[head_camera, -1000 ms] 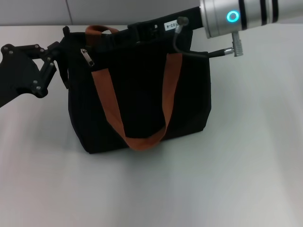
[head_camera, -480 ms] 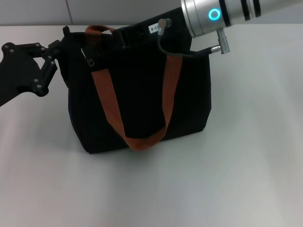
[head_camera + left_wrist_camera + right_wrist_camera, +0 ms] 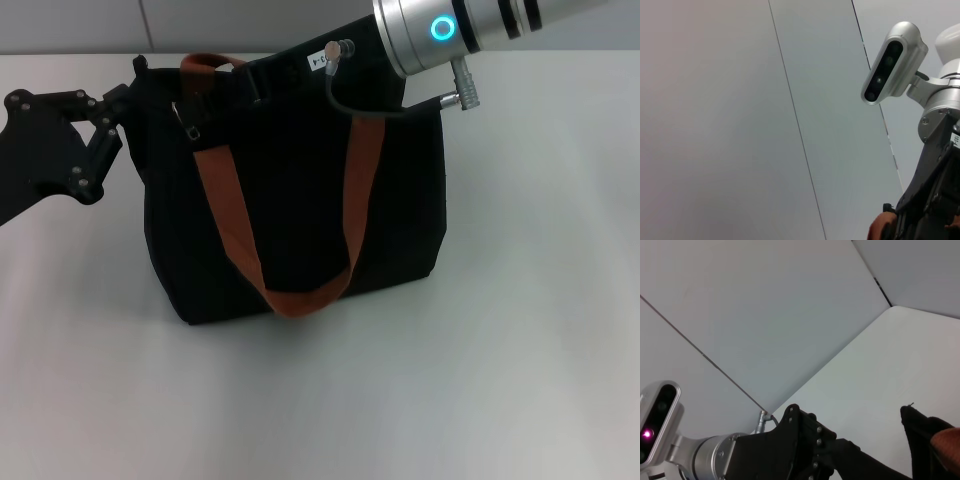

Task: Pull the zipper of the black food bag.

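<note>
The black food bag (image 3: 300, 220) stands upright mid-table, with orange-brown straps (image 3: 225, 215) hanging down its front. The small silver zipper (image 3: 186, 127) shows near the bag's top left edge, beside a strap. My left gripper (image 3: 132, 88) is at the bag's top left corner and is shut on the fabric there. My right gripper (image 3: 255, 78) reaches in from the upper right and lies over the bag's top edge, a little right of the zipper, black against the black bag. The bag's corner (image 3: 920, 432) and the left gripper's body (image 3: 800, 445) show in the right wrist view.
White table (image 3: 520, 350) surrounds the bag, and a wall panel (image 3: 70, 25) runs behind it. The right arm's silver wrist (image 3: 450, 30) and its cable (image 3: 380, 108) hang over the bag's top right. The left wrist view shows the right arm's camera (image 3: 892, 62).
My right arm has slid left along the bag's top edge. Less of the silver pull tab shows than a second ago. My left arm and the bag have stayed put.
</note>
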Robot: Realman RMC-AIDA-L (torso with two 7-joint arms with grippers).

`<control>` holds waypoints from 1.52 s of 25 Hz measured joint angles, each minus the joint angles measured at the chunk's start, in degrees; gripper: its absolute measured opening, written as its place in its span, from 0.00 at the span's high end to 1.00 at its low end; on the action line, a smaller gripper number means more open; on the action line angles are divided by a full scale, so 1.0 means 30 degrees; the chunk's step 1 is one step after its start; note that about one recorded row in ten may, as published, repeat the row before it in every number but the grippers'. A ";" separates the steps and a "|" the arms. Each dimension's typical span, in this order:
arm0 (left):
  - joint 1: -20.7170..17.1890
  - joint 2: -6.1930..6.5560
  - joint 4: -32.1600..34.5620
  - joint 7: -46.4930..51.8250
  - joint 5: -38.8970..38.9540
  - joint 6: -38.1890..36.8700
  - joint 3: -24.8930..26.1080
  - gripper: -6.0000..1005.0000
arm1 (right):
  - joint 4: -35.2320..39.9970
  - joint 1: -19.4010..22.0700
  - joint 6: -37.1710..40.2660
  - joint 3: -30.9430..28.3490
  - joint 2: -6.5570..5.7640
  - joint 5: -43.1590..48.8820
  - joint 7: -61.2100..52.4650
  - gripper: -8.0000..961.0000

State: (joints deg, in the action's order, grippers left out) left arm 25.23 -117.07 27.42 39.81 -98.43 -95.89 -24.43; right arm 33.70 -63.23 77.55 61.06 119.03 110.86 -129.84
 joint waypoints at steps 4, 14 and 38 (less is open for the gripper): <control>0.0029 0.0000 0.0001 0.0025 -0.0001 -0.0001 -0.0052 0.94 | 0.0011 -0.0089 -0.0186 0.0311 0.0001 0.0001 0.0018 0.67; 0.0316 0.0000 0.0000 0.0080 -0.0002 -0.0014 -0.0090 0.93 | 0.0018 -0.0337 -0.0737 0.0965 0.0077 0.0000 0.0012 0.71; 0.1014 -0.0109 0.0019 0.0586 -0.0021 -0.0087 -0.0218 0.92 | 0.0031 -0.0054 -0.0909 0.0914 0.0110 -0.0156 0.0474 0.76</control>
State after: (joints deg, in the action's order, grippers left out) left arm 28.27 -117.40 27.48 41.57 -98.49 -96.15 -25.08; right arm 33.79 -63.39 74.83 63.81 119.36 110.39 -128.41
